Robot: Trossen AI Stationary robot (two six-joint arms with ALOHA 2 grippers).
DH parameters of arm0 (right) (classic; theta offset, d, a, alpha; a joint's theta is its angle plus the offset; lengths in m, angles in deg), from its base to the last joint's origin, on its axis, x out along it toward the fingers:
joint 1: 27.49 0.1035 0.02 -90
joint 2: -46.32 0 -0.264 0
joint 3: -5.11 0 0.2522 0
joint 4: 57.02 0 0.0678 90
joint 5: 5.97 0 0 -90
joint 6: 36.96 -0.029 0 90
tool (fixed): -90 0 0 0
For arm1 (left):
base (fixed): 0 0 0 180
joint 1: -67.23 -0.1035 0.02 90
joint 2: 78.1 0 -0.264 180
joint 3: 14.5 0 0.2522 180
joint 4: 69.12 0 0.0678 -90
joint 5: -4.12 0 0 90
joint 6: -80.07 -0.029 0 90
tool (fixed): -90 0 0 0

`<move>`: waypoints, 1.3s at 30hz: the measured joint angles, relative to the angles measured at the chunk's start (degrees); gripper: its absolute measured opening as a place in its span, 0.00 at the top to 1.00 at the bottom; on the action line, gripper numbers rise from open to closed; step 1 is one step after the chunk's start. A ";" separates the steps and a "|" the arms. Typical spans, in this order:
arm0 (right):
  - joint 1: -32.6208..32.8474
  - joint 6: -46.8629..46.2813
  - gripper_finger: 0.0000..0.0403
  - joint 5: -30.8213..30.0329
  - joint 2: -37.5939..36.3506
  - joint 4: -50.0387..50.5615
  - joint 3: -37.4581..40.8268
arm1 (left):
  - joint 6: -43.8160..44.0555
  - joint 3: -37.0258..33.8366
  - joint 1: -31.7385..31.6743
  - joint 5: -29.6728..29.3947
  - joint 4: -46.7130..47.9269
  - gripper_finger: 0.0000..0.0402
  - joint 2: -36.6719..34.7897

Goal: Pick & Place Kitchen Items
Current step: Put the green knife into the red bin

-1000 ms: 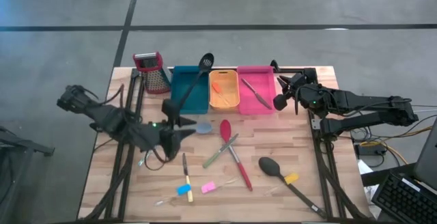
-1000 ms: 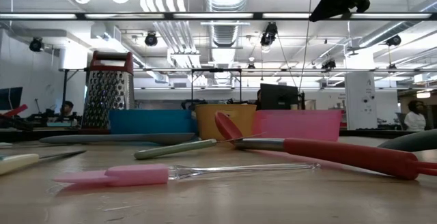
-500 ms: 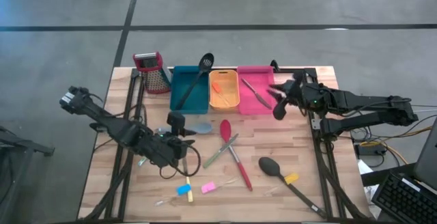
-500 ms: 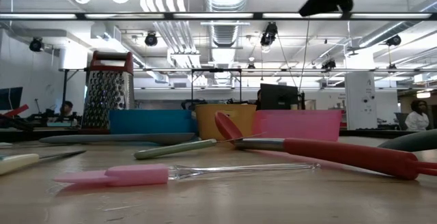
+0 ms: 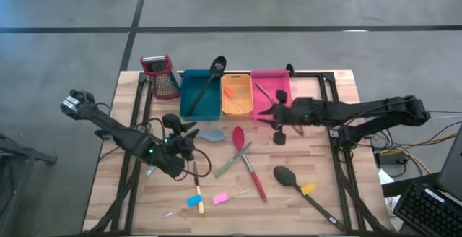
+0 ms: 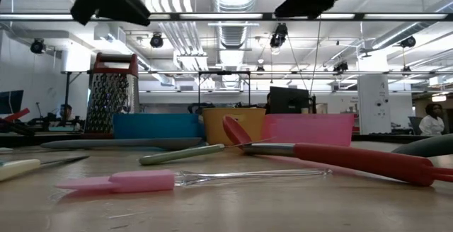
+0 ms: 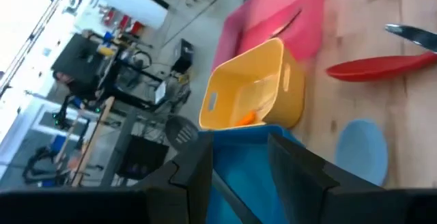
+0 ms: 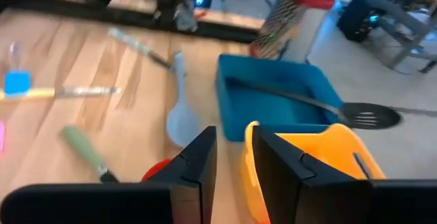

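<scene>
Over the counter [image 5: 328, 161] just in front of the pink bin [image 5: 271, 78]: right gripper [image 5: 276, 114], jaws parted by a narrow gap, nothing between them. Points back across the counter toward the orange bin [image 8: 307, 162] and the teal bin [image 8: 273, 87], as the right wrist view gives it. Beside the grey-blue spoon [image 5: 209, 134]: left gripper [image 5: 186, 132], jaws spread, likewise empty, raised clear of the wood. Faces the teal bin [image 7: 246, 176].

Already binned: black slotted spatula [image 5: 209, 82] propped across the teal bin, a small orange piece [image 5: 229, 92] in the orange bin, a metal tool [image 5: 271, 98] in the pink one. Not yet binned, on the wood: red spoon [image 5: 245, 157] crossed by a green-handled tool [image 5: 232, 161], black spoon [image 5: 299, 186] with a yellow piece [image 5: 308, 189] touching its handle, blue piece [image 5: 193, 201] and pink piece [image 5: 220, 198] near the front.

Likely trouble: grippers near each other over the middle, so risk of a clash if sent for the same spoon. Crossed handles too; lifting the lower could drag or flip the upper. Slim handles flat on wood, easy to pinch badly and drop short of a bin.
</scene>
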 joint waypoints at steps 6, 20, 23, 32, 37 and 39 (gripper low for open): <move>3.66 2.21 0.78 -0.02 8.80 -0.66 -2.56 | 2.86 -6.35 -1.81 -0.05 -6.36 0.67 -7.02; 9.62 3.67 0.52 -0.59 31.63 18.00 -25.00 | -3.46 -25.60 -10.53 9.60 -30.84 0.83 -28.18; 10.25 3.83 0.49 -0.12 37.04 23.91 -30.77 | -4.77 -26.79 -10.64 9.66 -32.72 0.84 -30.48; 11.36 4.28 0.52 5.69 49.88 35.02 -43.08 | -4.48 -27.44 -10.64 9.71 -32.66 0.84 -31.92; 11.37 5.18 0.52 5.92 54.21 38.19 -46.48 | -4.34 -27.44 -10.64 10.69 -32.60 0.85 -31.68; 11.35 5.68 0.51 5.92 55.36 38.28 -47.36 | -4.15 -27.44 -10.64 10.71 -32.63 0.85 -31.57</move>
